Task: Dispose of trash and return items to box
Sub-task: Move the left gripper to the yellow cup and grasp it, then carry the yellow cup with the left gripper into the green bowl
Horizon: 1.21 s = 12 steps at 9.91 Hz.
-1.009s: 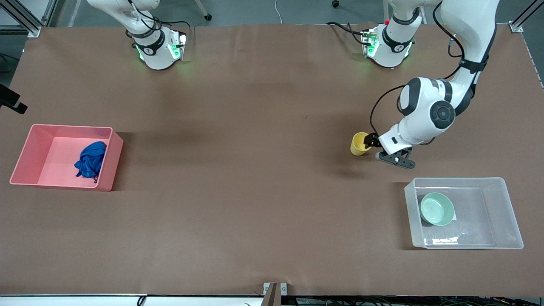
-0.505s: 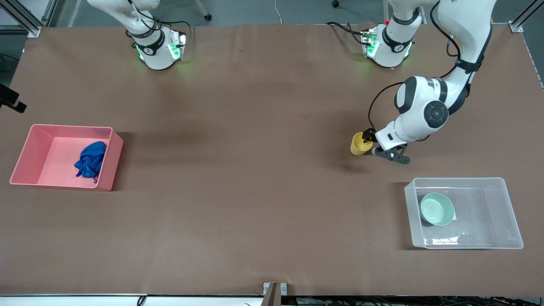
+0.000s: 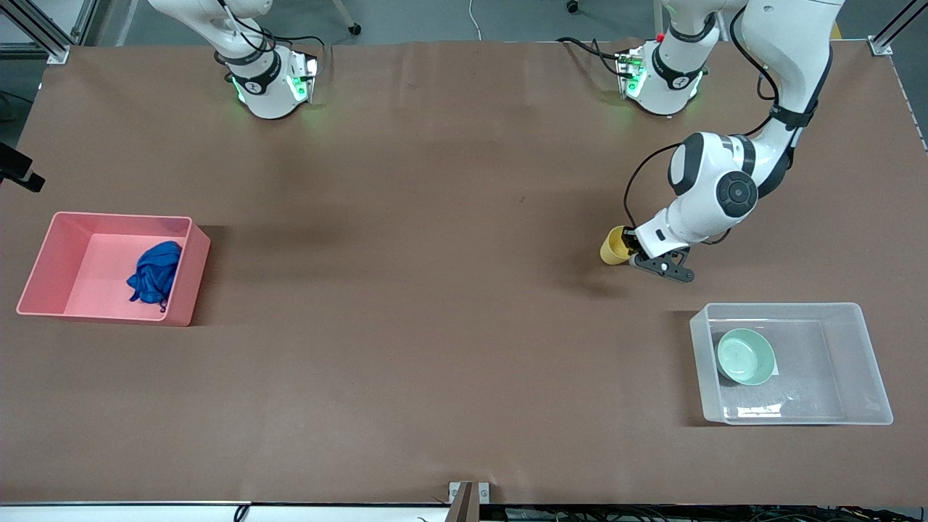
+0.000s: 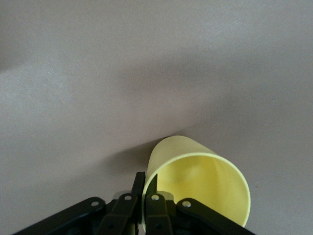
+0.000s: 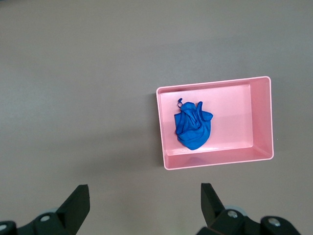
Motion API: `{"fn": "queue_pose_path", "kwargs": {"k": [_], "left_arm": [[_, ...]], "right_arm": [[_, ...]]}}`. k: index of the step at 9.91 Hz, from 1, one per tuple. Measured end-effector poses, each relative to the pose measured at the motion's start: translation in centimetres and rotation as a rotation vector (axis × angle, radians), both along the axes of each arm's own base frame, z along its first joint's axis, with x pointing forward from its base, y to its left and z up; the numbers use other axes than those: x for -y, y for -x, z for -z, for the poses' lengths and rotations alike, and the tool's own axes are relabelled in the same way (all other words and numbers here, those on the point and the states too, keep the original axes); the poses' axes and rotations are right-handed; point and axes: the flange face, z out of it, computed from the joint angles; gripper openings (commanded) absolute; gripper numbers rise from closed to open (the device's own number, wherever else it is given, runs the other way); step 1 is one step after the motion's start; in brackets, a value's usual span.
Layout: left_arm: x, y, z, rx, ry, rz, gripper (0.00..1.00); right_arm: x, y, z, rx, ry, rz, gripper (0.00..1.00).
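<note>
Front view: left gripper (image 3: 632,250) pinches the yellow cup's (image 3: 613,246) rim wall, fingers closed on it; clear box (image 3: 863,341) lies nearer the camera. Right gripper (image 5: 144,205) waits open, high above the pink bin (image 5: 261,117).

Left gripper (image 3: 629,250): I've got it low at the yellow cup (image 3: 614,245), fingers at the rim, cup on the brown table (image 3: 435,290).
Cup position: farther from the front camera than the clear tub (image 3: 870,362), well apart from it, toward the left arm's end.
Clear tub: mint-green bowl (image 3: 745,356) sits inside, at the end toward the table's middle.
Pink bin (image 3: 190,272): at the right arm's end, with the blue cloth wad (image 3: 154,271) lying in it.
Right arm: only its base and part of its gripper show; I see it waiting.
</note>
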Motion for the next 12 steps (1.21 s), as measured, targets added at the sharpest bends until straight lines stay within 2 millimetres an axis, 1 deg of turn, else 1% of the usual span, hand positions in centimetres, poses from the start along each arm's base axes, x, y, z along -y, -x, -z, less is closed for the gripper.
{"fn": "queue_pose_path", "kwargs": {"k": [1,2,3,4,5,6,7,8,9,10,12], "left_arm": [[0.1,-0.4,-1.2,0.021,0.003,0.0,0.0],[0.0,-1.1,-3.1,0.045,0.005,-0.001,0.0],[-0.4,-2.3,-5.5,0.059,0.008,-0.009,0.0],[-1.5,-4.2,-8.1,0.065,0.011,-0.026,0.0],[-3.2,-6.7,-10.7,0.069,0.015,-0.035,0.0],[-5.6,-9.5,-13.1,0.076,0.017,-0.045,0.0],[-8.2,-12.3,-14.9,0.089,0.012,-0.07,0.0],[-10.9,-15.0,-15.8,0.111,0.001,-0.1,0.0],[-13.2,-17.4,-15.8,0.134,-0.016,-0.131,0.0],[-15.2,-19.2,-14.7,0.141,-0.037,-0.156,0.0],[-19.2,-21.8,-10.6,0.128,-0.09,-0.165,0.0]], "right_arm": [[0.0,0.0,0.0,0.0,0.0,0.0,1.0],[0.0,0.0,0.0,0.001,0.002,0.0,1.0],[0.1,-0.1,-0.1,0.007,0.008,0.001,1.0],[0.2,-0.2,-0.2,0.018,0.016,0.002,1.0],[0.3,-0.3,-0.2,0.022,0.022,0.003,1.0],[0.4,-0.4,0.0,0.019,0.023,0.003,1.0],[0.4,-0.3,0.2,0.007,0.022,0.003,1.0],[0.4,-0.2,0.3,-0.004,0.02,0.005,1.0],[0.6,-0.1,0.3,-0.008,0.019,0.009,1.0],[0.8,-0.1,0.3,-0.009,0.019,0.012,1.0],[0.9,-0.1,0.3,-0.009,0.019,0.014,1.0]]}}
